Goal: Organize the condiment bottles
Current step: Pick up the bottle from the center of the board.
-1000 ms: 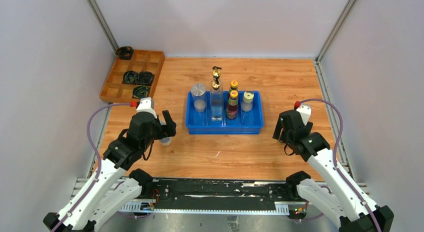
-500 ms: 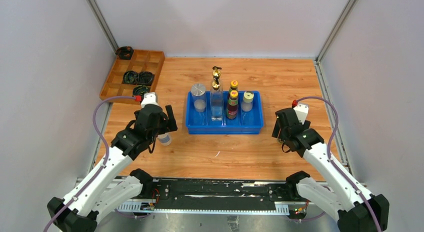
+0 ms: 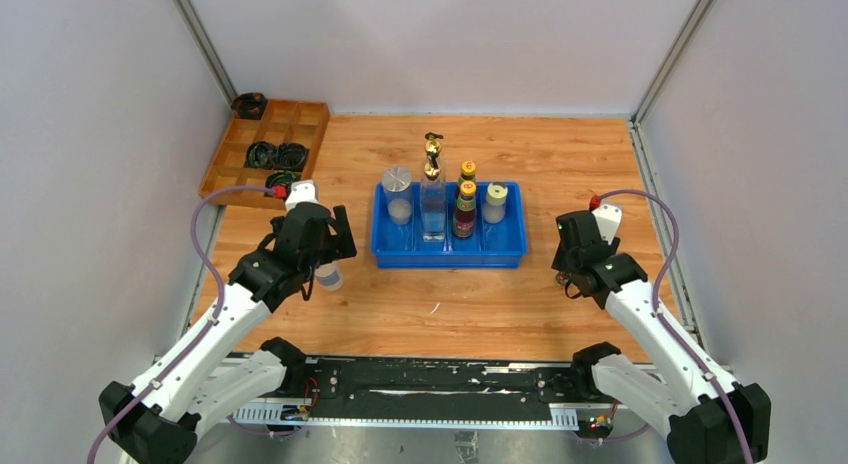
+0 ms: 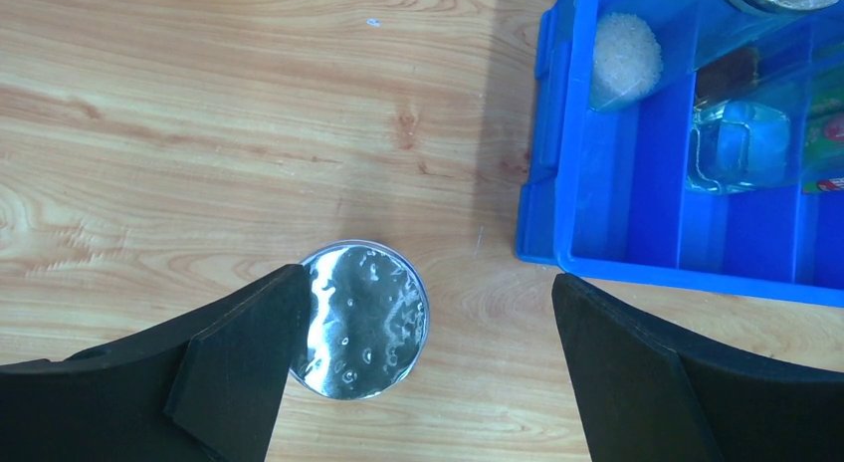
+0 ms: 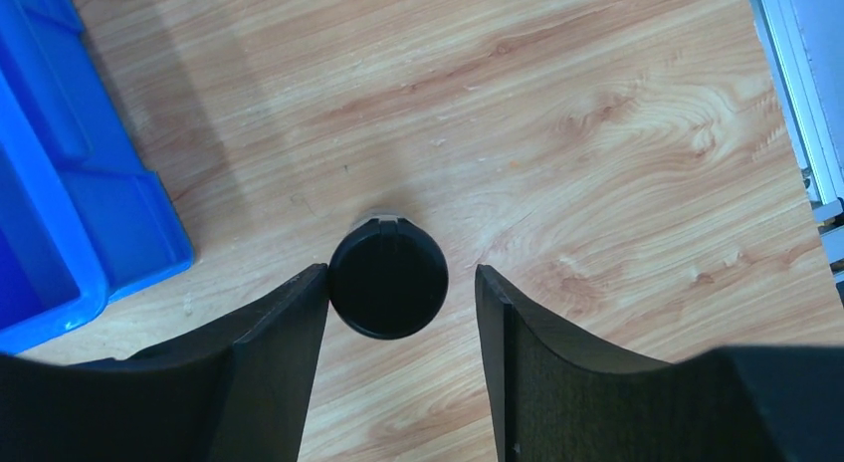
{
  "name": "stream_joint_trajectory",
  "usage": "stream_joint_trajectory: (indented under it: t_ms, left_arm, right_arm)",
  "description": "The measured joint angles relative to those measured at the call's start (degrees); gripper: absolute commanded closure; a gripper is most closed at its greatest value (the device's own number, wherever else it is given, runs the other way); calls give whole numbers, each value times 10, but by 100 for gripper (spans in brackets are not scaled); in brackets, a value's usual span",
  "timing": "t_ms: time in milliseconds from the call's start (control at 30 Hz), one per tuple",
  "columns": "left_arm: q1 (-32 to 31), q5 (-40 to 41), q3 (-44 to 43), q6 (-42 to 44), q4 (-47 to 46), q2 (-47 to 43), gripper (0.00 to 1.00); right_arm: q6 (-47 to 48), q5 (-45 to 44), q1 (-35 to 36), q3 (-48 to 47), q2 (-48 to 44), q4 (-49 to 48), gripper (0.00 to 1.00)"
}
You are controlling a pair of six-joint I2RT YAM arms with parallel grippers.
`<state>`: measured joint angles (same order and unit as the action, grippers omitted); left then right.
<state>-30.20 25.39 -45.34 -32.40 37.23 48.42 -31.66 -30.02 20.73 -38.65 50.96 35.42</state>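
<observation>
as both arms (image 3: 230, 314) creep forward, parted jaws straddle silver-lidded jar (image 4: 363, 320) and black-capped bottle (image 5: 388, 280).

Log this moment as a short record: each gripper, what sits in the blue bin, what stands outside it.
left gripper: open, over loose silver-lidded jar, one finger beside its lid
right gripper: open, fingers either side of black-capped bottle
blue bin: binned silver-lidded jar, gold-spouted bottle, two yellow-capped sauce bottles, cream-lidded jar
outside bin: loose jar on its left, black-capped bottle on its right
</observation>
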Motion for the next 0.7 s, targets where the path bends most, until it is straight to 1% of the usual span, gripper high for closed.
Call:
stream_joint_trajectory:
  t_ms: [33, 100, 133, 267, 400, 433, 533, 700]
  left_arm:
    - [0, 1, 0, 0, -1, 1, 0]
    - [0, 2, 0, 0, -3, 4, 0]
    - [0, 3, -1, 0, -3, 5, 0]
    - [0, 4, -2, 0, -6, 8, 0]
    - [0, 4, -2, -1, -7, 8, 0]
    - [0, 3, -2, -2, -7, 9, 0]
    - [0, 3, -2, -1, -7, 9, 0]
    - [0, 1, -2, -1, -9, 9, 0]
  right_arm:
    - [1, 0, -8, 1, 0, -2, 44]
    - [5, 5, -21, 5, 0, -11, 58]
    - [8, 12, -29, 9, 0, -18, 62]
    - [19, 26, -54, 14, 2, -44, 75]
    - [30, 35, -61, 14, 7, -56, 94]
    - [33, 39, -61, 14, 6, -57, 97]
    - [42, 50, -62, 14, 2, -56, 100]
    - [53, 61, -62, 9, -17, -24, 100]
